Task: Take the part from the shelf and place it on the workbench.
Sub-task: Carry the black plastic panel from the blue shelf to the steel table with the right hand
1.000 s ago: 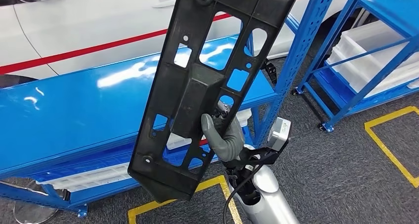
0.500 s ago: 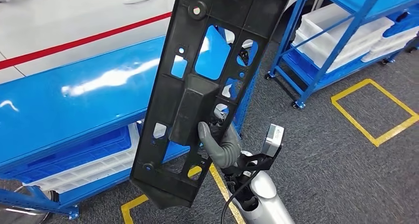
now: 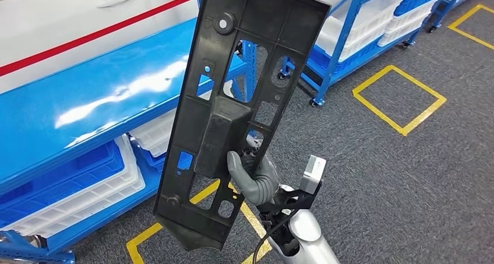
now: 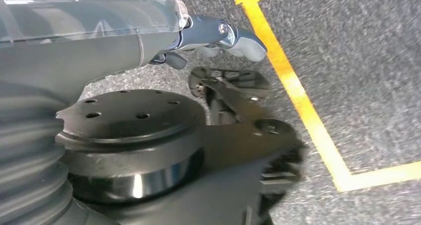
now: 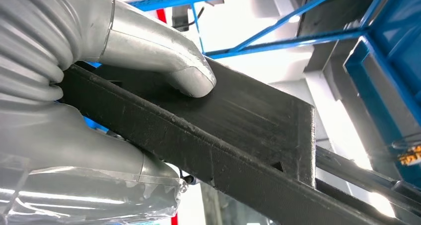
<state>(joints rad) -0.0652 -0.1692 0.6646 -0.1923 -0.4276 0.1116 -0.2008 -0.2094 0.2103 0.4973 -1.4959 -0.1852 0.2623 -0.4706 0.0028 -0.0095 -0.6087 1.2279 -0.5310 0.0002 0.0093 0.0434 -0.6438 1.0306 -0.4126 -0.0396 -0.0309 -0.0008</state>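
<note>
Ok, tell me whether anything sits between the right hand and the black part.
Nothing visible does. The right hand already holds the black part near its raised middle block, thumb pressed on its face in the right wrist view. The part hangs upright in the air over the grey floor, beside the blue shelf. No workbench is identifiable.

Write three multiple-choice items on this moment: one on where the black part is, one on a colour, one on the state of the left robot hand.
1. Where is the black part?
A. on the shelf
B. held up by the right robot hand
C. on the floor

2. What colour are the floor markings?
A. yellow
B. white
C. green

3. What is the left robot hand doing?
A. gripping the part
B. holding a tray
C. holding nothing

Answers:
1. B, its thumb presses the part's raised middle.
2. A, yellow lines cross the grey carpet.
3. C, it hangs above the floor with nothing in it.
</note>
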